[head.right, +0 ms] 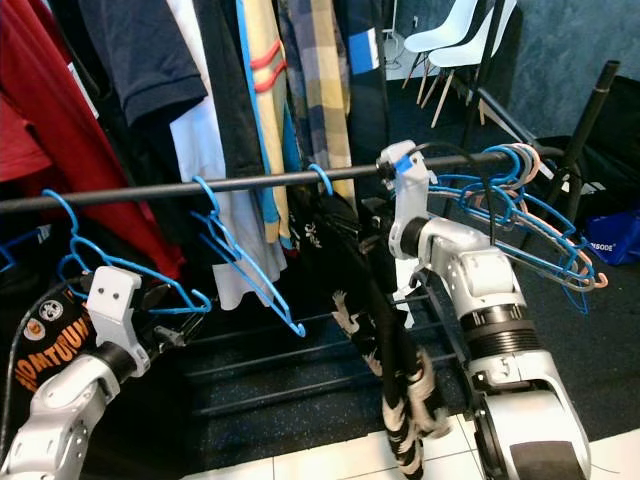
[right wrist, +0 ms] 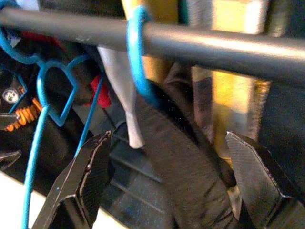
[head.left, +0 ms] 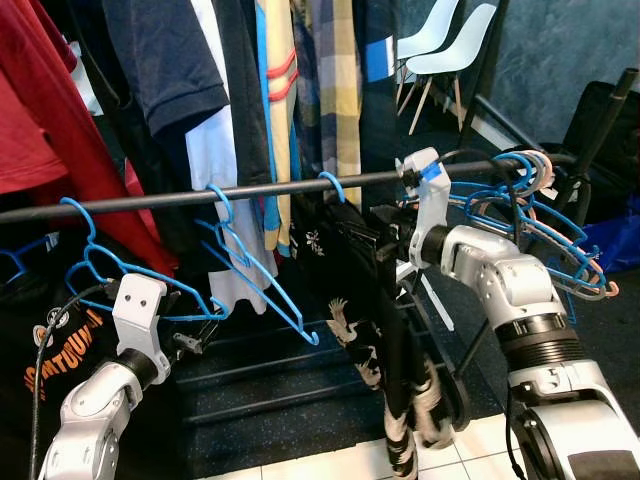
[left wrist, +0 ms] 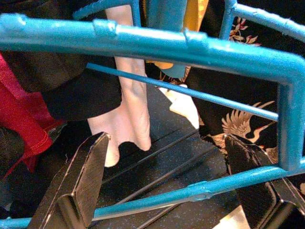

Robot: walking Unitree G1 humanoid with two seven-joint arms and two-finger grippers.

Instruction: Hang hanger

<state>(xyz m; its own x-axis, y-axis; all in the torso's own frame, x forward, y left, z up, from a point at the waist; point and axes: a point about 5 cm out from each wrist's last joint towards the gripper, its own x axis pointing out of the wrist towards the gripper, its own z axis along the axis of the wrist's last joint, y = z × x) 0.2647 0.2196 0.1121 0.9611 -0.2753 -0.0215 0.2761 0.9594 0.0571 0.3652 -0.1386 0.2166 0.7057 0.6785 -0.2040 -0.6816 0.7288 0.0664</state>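
Note:
A black rail runs across in front of me. A blue hanger hook sits over it and carries a black garment printed with cranes, which hangs down to the floor. My right gripper is open just below the rail, one finger on each side of the garment's shoulder. Further left, an empty blue hanger hangs from the rail. My left gripper is open at that hanger's lower right end, and its lower bar crosses between the fingers.
A second empty blue hanger hangs mid-rail, and a bundle of empty hangers crowds the rail's right end. Shirts hang behind, a red one at left. White chairs stand far back. A slanted black pole is at right.

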